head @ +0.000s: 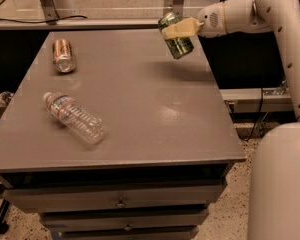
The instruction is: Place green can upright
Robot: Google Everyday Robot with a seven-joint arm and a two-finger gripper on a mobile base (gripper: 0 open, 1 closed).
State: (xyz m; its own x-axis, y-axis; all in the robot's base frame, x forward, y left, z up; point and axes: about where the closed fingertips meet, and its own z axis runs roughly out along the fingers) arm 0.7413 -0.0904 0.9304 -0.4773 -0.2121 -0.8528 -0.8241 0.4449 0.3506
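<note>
While one green can hangs tilted above the far right corner of the surface, gripped by the hand, one copper can and one clear bottle lie apart at the left.

No text, brand or number could be read. The green can was clamped tilted in the claw, off the tabletop above its far right corner. Its green patterned label had light markings, but none were legible. The copper-orange can lay on its side at the far left, and its print was unreadable. The clear bottle lay at the near left with a label band near its neck, the wording too small to make out.
</note>
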